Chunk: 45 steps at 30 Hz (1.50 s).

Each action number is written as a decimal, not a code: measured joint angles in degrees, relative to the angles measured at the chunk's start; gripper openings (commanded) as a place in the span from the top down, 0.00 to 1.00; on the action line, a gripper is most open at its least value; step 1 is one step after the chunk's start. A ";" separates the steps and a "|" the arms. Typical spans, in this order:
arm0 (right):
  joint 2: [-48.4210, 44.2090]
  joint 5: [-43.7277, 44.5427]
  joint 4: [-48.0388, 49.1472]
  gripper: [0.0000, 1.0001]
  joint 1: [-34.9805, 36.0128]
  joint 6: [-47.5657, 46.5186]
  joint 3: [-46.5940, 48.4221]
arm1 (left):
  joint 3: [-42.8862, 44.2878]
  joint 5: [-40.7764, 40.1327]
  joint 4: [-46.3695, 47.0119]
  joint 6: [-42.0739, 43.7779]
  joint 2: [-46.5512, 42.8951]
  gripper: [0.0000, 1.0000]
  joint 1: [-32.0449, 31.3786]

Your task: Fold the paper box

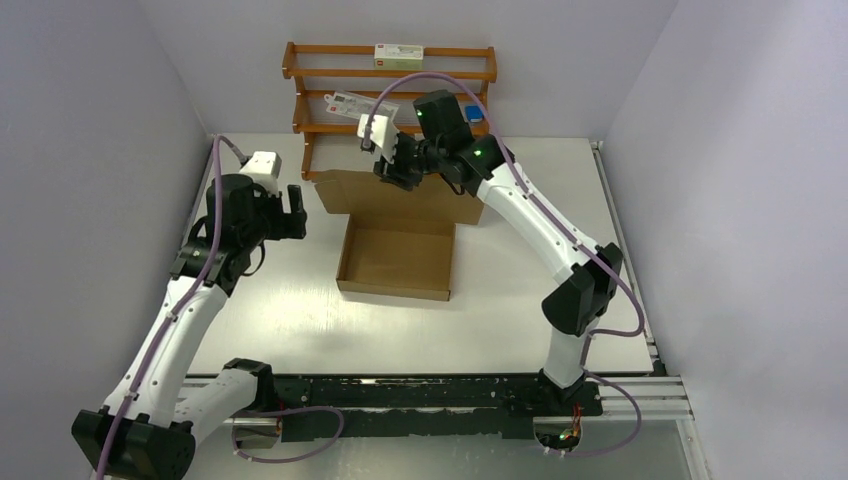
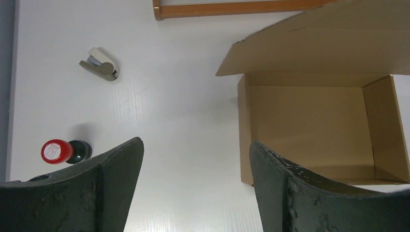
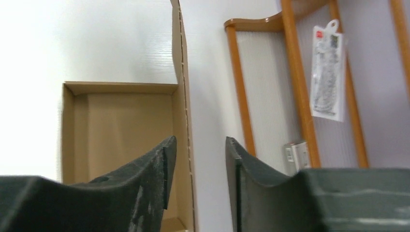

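The paper box (image 1: 395,260) is plain brown cardboard and stands in the middle of the table as an open shallow tray. Its lid (image 1: 400,200) stands up at the back. My right gripper (image 1: 392,170) is at the lid's top edge. In the right wrist view it (image 3: 198,145) is open, and the lid (image 3: 183,96) is edge-on in the gap, close to the left finger and apart from the right one. My left gripper (image 1: 297,210) hovers left of the box. In the left wrist view it (image 2: 196,150) is open and empty, with the box (image 2: 309,125) to the right.
A wooden rack (image 1: 390,90) stands against the back wall behind the box, with a hanging packet (image 3: 328,72). A small stapler (image 2: 99,64) and a red-topped stamp (image 2: 57,151) lie on the table to the left. White walls close both sides.
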 measured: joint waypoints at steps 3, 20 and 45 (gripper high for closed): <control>-2.84 1.27 4.26 0.36 0.00 2.19 -3.96 | 0.61 2.01 0.26 0.90 1.20 0.15 0.00; -31.69 26.05 14.88 0.17 -1.77 13.70 -32.13 | 7.78 11.67 3.50 10.47 12.61 0.17 0.02; -29.42 5.22 21.33 0.31 -20.00 4.17 -49.24 | 4.63 35.63 15.67 37.92 21.51 0.33 3.30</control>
